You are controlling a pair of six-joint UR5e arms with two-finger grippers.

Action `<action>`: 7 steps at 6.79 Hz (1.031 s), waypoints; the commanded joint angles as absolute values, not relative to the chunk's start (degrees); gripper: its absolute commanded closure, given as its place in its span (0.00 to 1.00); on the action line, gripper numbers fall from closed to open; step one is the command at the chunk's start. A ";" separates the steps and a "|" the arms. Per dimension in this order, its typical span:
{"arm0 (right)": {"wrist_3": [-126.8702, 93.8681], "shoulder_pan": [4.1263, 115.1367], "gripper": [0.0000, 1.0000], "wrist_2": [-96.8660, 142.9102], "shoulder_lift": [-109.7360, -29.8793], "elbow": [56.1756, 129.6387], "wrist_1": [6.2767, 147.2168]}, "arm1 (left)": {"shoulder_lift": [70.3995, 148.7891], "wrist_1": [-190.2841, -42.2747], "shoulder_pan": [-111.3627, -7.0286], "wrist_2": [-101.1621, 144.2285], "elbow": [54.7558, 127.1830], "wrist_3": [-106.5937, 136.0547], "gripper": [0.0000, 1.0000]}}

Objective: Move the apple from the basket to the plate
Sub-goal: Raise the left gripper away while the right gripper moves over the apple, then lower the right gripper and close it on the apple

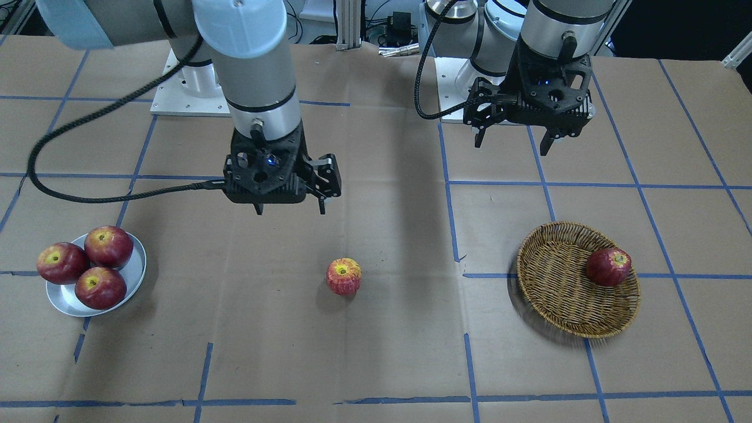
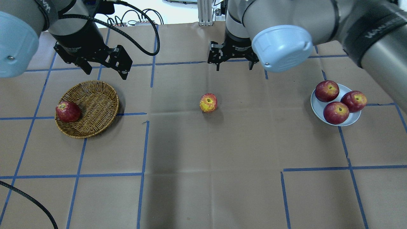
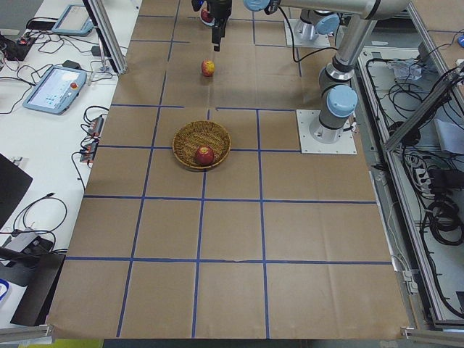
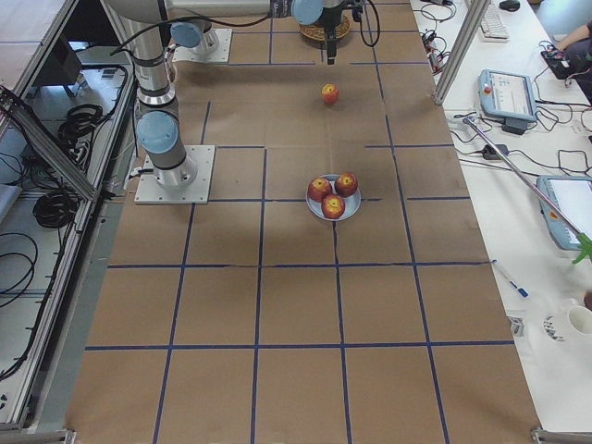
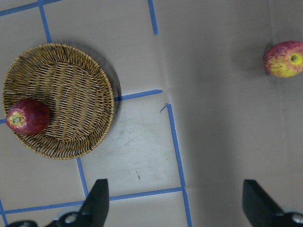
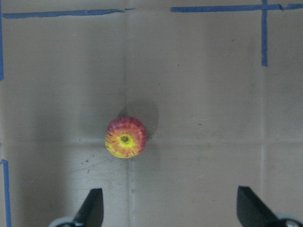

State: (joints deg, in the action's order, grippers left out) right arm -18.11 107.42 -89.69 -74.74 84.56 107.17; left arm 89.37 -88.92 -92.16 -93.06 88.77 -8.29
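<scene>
The streaky orange-red apple (image 1: pixel 344 276) with a yellow stem hollow (image 2: pixel 208 103) stands alone on the paper-covered table, midway between basket and plate. The wicker basket (image 1: pixel 558 294) (image 2: pixel 95 105) holds one dark red apple (image 2: pixel 67 111). The pale plate (image 1: pixel 136 270) (image 2: pixel 313 106) holds three dark red apples. My right gripper (image 1: pixel 290 210) (image 2: pixel 234 67) hovers open and empty above the table, a little towards the robot from the streaky apple (image 6: pixel 125 137). My left gripper (image 1: pixel 512 145) (image 2: pixel 106 73) hangs open and empty just robot-side of the basket (image 5: pixel 71 94).
Blue tape lines grid the brown paper. The arms' black cables hang over the table near both grippers. Tablets, cables and a mug lie on side benches beyond the table's operator-side edge in the side views.
</scene>
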 commanded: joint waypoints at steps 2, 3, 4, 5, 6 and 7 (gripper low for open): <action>-21.01 110.30 0.00 -89.74 -67.42 86.64 113.20 | 89.12 -87.45 -92.02 -93.25 89.47 -8.70 0.01; -21.09 110.39 0.00 -89.91 -66.54 89.79 120.95 | 89.90 -87.36 -91.85 -93.08 89.56 -8.61 0.01; -21.09 110.39 0.00 -89.83 -65.32 92.26 125.90 | 89.91 -87.36 -91.85 -93.08 89.47 -8.70 0.01; -21.09 110.39 0.00 -89.82 -63.82 93.50 128.82 | 89.74 -87.36 -91.93 -93.08 89.47 -8.27 0.01; -21.09 110.39 0.00 -89.74 -62.07 94.30 131.54 | 89.56 -87.28 -91.85 -92.47 89.47 -7.74 0.01; -21.01 110.39 0.00 -89.74 -60.22 95.00 133.40 | 89.73 -85.97 -91.85 -88.37 89.56 -7.56 0.01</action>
State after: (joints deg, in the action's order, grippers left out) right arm -21.07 110.39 -89.76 -62.28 94.03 130.78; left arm 89.67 -86.97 -91.87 -91.60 89.49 -7.88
